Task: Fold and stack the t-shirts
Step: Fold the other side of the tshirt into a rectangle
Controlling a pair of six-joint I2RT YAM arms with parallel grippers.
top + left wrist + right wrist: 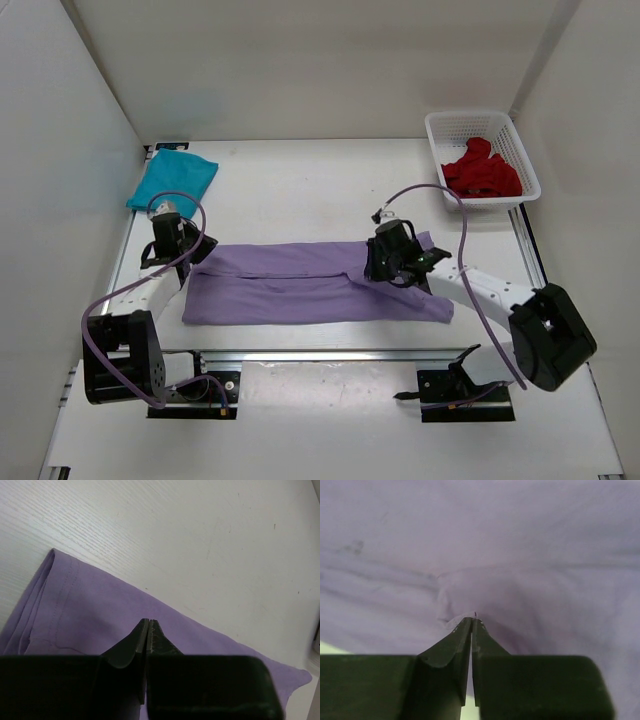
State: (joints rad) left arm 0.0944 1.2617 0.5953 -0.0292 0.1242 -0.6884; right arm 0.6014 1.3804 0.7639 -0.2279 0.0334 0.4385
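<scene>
Right up against the lens, the black fingers (445, 652) of the right gripper (472, 621) are pressing together on the lavender t-shirt (480, 540), and we are seeing a small pucker of its cloth caught between their tips. From above, that gripper is over the lavender t-shirt, to the right of its middle.

We are also looking down the left gripper (149, 622), whose 2 fingers are meeting tip to tip with only a thin slit between them. Their tips are raised over the lavender t-shirt near its far left corner, but we cannot tell whether any cloth is caught in them.

The lavender t-shirt is lying flat on the white table (300, 180) as 1 long band running left to right, with a stitched hem showing at its left end. The teal t-shirt (172, 178) is lying as a compact flat patch beyond the lavender t-shirt's far left corner, near it but apart from it. The dark red t-shirt (482, 172) is lying crumpled inside the white mesh basket (440, 125), well beyond the lavender t-shirt's far right corner. The left arm (130, 295) is reaching in past the lavender t-shirt's left end, and the right arm (490, 290) is crossing over its right end.
</scene>
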